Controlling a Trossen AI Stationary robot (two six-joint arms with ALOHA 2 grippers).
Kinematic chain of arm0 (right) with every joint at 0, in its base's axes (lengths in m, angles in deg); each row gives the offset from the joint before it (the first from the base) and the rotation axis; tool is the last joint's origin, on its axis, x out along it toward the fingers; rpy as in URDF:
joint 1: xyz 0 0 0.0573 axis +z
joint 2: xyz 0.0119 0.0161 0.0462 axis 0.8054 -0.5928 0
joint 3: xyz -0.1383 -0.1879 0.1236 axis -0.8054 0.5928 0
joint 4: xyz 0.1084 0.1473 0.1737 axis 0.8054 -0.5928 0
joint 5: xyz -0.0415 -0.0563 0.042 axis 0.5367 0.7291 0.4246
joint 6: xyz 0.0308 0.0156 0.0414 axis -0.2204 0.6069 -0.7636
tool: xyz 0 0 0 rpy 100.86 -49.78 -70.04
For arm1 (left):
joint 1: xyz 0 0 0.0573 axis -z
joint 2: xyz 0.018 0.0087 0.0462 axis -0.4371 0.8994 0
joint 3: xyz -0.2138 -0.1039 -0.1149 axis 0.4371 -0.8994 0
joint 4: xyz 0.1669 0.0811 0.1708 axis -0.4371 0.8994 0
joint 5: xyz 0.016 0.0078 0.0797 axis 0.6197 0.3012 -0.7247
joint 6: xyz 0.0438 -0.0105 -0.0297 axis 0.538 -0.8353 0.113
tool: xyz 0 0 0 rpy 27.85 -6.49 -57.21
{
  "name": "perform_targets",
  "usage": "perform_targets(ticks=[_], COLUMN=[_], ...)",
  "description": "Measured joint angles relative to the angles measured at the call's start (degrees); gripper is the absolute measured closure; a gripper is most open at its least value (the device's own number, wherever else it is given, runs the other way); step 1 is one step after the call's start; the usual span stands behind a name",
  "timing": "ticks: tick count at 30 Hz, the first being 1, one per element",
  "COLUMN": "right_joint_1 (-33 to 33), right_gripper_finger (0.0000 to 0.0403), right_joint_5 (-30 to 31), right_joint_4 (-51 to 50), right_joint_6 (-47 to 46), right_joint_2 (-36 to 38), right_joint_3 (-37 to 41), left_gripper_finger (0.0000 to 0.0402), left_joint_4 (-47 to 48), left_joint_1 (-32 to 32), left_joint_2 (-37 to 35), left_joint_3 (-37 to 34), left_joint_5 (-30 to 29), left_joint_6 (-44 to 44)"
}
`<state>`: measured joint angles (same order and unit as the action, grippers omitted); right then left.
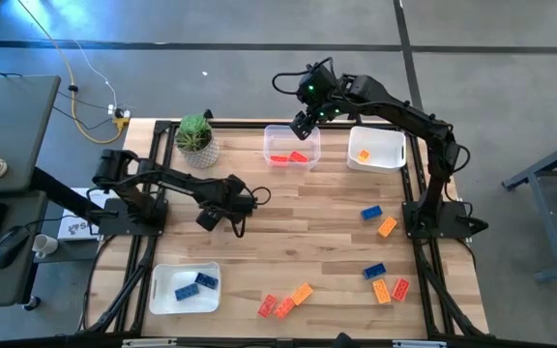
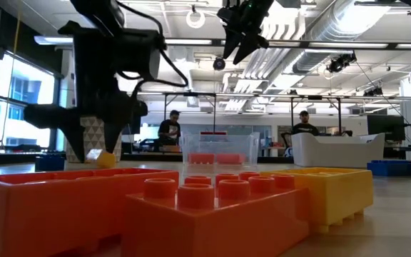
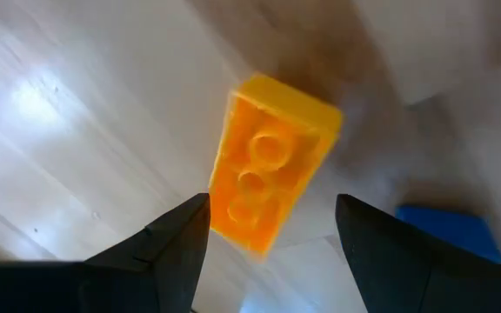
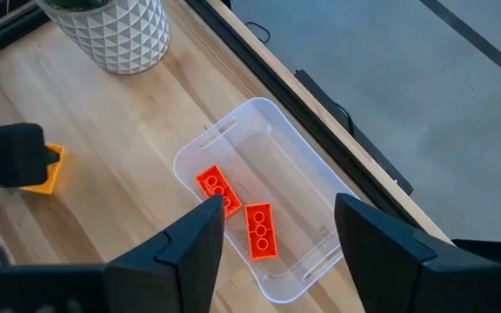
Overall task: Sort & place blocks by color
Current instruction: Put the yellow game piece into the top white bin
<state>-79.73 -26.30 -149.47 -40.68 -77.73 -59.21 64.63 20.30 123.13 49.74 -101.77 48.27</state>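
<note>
Overhead, the left tool [image 3: 268, 230] hangs low over the table [image 1: 307, 203] near the middle, fingers parted around a yellow-orange block [image 3: 268, 165] lying between them, not clamped. Meanwhile the right tool [image 4: 272, 230] hovers spread and empty above the clear tray [image 4: 259, 139], which holds two red blocks [image 4: 259, 230].
</note>
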Motion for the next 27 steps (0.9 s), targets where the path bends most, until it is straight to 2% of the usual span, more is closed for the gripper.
perform_targets(ticks=[11,15,19,27], right_joint_1=[0.0,0.0,0.0,0.9], right_gripper_finger=[0.0196,0.0196,0.0196,0.0196], right_joint_5=[0.0,0.0,0.0,-2.5], right_joint_4=[-0.4,-0.4,-0.4,-4.6], right_joint_6=[0.4,1.3,1.5,0.5], right_joint_2=[0.0,0.0,0.0,0.0], right_joint_3=[0.0,0.0,0.0,0.0], left_gripper_finger=[0.0165,0.0179,0.0222,0.0339], left_joint_4=[-3.1,-3.7,-3.7,-3.6], left_joint_1=[-2.6,-3.4,-3.4,-3.5], left_joint_2=[1.3,1.3,1.3,1.2], left_joint_3=[0.0,0.0,0.0,0.1], left_joint_5=[0.4,1.3,1.3,3.6], left_joint_6=[-2.3,-2.3,-2.3,-6.1])
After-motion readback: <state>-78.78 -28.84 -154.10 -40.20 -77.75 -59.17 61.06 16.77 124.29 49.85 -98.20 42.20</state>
